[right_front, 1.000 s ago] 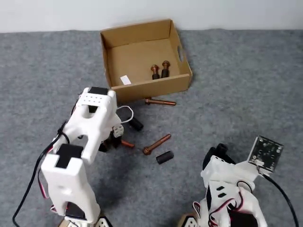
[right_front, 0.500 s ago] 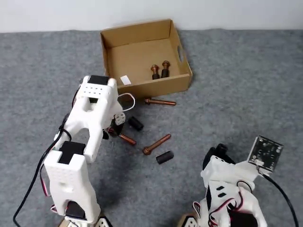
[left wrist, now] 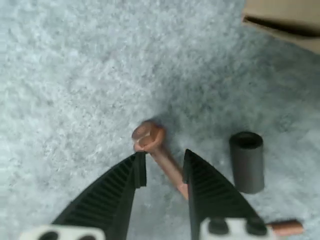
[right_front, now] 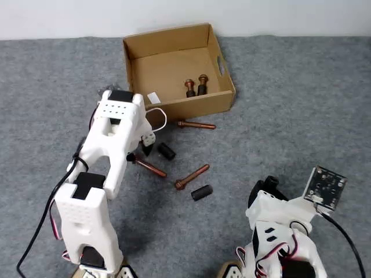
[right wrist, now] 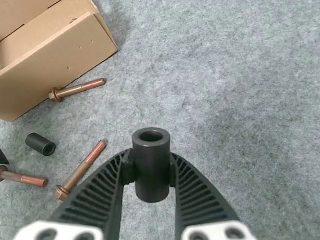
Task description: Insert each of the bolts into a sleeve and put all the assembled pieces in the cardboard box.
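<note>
My left gripper point(left wrist: 162, 161) is part open over the shank of a copper bolt point(left wrist: 150, 140), just above the carpet. From above, that bolt point(right_front: 148, 167) sticks out from under the left gripper point(right_front: 135, 157), beside a loose black sleeve point(right_front: 167, 152). My right gripper point(right wrist: 150, 162) holds another black sleeve point(right wrist: 151, 165) upright, its bore facing the camera, and sits at the near right point(right_front: 265, 189). The cardboard box point(right_front: 182, 107) at the back holds two assembled pieces point(right_front: 196, 87). One loose bolt point(right_front: 196, 124) lies against the box front; another point(right_front: 192, 176) lies mid-table beside a third sleeve point(right_front: 201, 192).
Grey carpet covers the table. The box's front wall point(right wrist: 45, 65) stands close behind the loose bolt point(right wrist: 76, 89). Open carpet stretches to the right of the box and of the loose parts. A small board point(right_front: 326, 187) sits on the right arm.
My left gripper has moved away from the near edge toward the box, and more of the bolt now shows. The right arm has kept still with its sleeve.
</note>
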`<move>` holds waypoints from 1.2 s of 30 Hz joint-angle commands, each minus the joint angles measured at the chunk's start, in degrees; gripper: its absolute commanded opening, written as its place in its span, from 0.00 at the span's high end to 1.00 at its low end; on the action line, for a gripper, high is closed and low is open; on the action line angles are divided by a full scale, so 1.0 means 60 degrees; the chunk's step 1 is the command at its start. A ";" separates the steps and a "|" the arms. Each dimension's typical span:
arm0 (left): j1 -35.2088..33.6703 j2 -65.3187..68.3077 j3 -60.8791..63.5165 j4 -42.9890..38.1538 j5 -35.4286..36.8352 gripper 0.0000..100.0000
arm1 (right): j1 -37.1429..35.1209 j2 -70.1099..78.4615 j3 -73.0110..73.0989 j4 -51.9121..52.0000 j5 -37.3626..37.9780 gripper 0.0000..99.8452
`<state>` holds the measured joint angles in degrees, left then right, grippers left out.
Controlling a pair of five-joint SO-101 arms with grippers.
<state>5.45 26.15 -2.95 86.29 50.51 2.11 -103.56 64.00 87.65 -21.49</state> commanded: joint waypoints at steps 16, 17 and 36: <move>0.0835 -0.0059 0.2015 -0.1392 0.0044 0.87 | -0.0300 -0.0066 -0.0044 -0.0271 0.0088 0.99; 0.0821 -0.0059 0.2000 -0.1421 0.0044 0.87 | -0.0315 -0.0066 -0.0044 -0.0271 0.0088 0.99; 0.1700 -0.3824 0.1341 0.0059 -0.0308 1.00 | -0.0330 -0.0066 -0.0044 -0.0242 0.0161 0.99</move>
<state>12.48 15.34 6.90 85.41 50.42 0.53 -103.56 64.00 87.65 -21.49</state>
